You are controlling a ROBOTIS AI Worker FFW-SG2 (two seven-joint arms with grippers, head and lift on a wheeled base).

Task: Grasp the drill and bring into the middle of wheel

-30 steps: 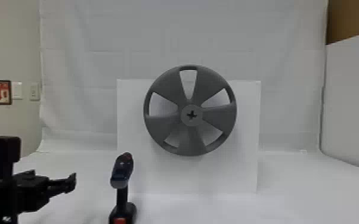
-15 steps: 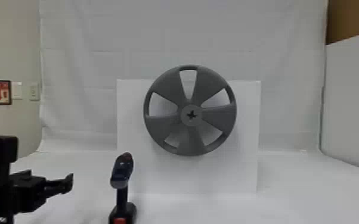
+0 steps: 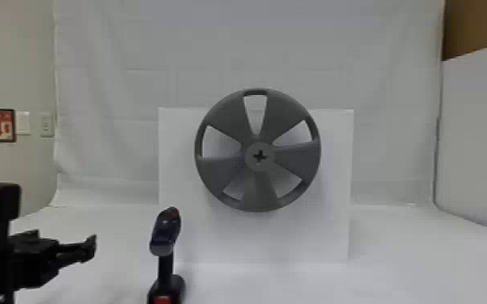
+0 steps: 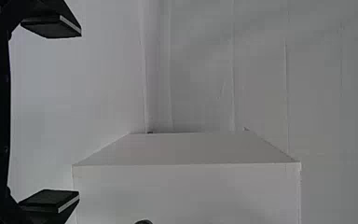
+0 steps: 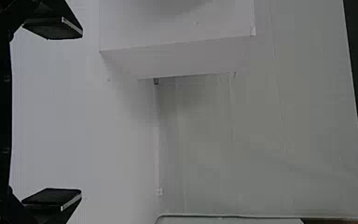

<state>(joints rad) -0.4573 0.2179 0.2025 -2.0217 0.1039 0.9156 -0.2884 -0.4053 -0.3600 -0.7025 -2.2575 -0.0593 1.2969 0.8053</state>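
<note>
At the left edge of the head view stands my left gripper [image 3: 89,246], to the left of the drill and apart from it. The drill [image 3: 166,234], dark with a red patch on its base, is upright on the white table. Behind it and to the right, the grey five-spoke wheel [image 3: 259,194] is mounted on a white box, with a cross-shaped hole in its hub [image 3: 259,156]. In the left wrist view, the left gripper [image 4: 51,114] has its fingers wide apart with nothing between them. The right gripper [image 5: 53,114] in the right wrist view is likewise open and holds nothing.
The white box [image 3: 327,234] bearing the wheel rises from the table [image 3: 416,262]. White cloth [image 3: 133,52] hangs behind it, and a pale panel [image 3: 477,133] borders the right side.
The left gripper has shifted slightly to the left in the head view, away from the drill. The drill and wheel have kept their places.
</note>
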